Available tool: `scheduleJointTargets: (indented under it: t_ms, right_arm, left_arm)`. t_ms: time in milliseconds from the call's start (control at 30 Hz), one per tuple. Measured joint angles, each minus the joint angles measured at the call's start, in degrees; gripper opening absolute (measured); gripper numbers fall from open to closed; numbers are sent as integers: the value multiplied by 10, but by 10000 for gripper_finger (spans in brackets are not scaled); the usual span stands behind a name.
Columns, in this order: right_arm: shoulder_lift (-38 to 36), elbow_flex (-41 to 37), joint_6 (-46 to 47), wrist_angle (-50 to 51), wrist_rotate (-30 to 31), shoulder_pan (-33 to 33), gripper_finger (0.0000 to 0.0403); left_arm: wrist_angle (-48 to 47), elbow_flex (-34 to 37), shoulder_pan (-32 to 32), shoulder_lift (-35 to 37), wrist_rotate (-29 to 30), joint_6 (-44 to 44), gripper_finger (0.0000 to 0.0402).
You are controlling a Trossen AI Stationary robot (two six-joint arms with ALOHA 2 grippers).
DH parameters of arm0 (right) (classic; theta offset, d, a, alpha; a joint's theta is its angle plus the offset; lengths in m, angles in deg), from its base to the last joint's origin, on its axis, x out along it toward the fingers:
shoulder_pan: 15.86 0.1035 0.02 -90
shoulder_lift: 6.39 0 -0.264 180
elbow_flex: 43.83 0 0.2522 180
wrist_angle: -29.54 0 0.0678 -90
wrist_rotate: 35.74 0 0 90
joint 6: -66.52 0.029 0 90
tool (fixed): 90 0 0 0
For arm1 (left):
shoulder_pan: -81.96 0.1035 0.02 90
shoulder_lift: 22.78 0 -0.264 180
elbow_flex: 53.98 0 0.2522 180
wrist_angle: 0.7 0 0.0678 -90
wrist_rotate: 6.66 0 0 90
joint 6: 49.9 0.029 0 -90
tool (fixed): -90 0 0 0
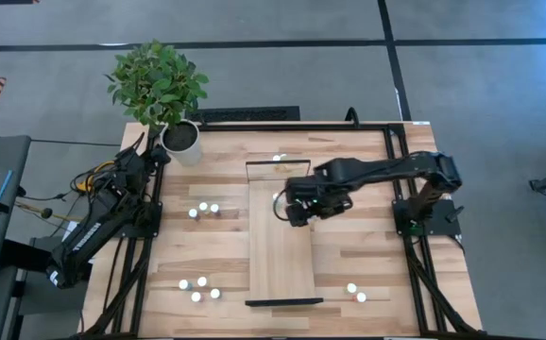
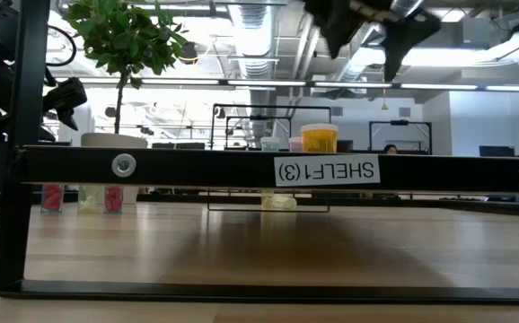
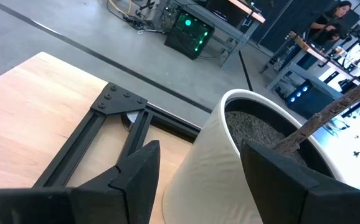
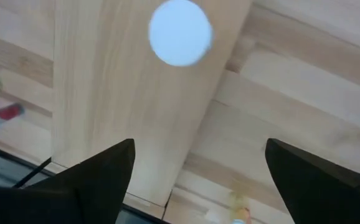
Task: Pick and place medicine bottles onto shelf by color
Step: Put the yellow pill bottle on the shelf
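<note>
The shelf (image 1: 278, 250) is a long light-wood panel with black end frames, lying in the middle of the table. My right gripper (image 1: 289, 206) hangs open above its far half. In the right wrist view (image 4: 195, 180) a white-capped bottle (image 4: 180, 32) stands on the shelf below and ahead of the open fingers. More bottles stand at the shelf's far end (image 1: 279, 159); the low view shows an orange one (image 2: 319, 137) there. My left gripper (image 1: 155, 153) waits open at the table's far left, by the white plant pot (image 3: 230, 155).
Bottle groups stand on the table: left of the shelf (image 1: 203, 209), near left (image 1: 198, 288) and near right (image 1: 356, 294). Red bottles (image 2: 51, 198) show in the low view. The plant pot (image 1: 181, 140) stands at the far left corner. Black frame rails run along both table sides.
</note>
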Motion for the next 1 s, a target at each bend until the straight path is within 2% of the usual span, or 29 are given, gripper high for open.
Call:
scheduleJointTargets:
  t_ms: [233,467,600,700,867,1000]
  right_arm:
    - [-57,-19,114,39,76,84,365]
    - [-111,-122,284,35,89,164,348]
    - [-131,-184,387,-13,74,214,341]
    - [-132,-214,467,-70,63,257,337]
    - [-98,-218,606,-136,47,323,335]
    - [-65,-218,674,-172,43,359,335]
  left_arm:
    - [0,0,0,0,0,0,210]
    - [0,0,0,0,0,0,210]
    - [0,0,0,0,-1,0,210]
    - [0,0,0,0,-1,0,210]
    - [0,0,0,0,-2,0,210]
    - [0,0,0,0,-2,0,210]
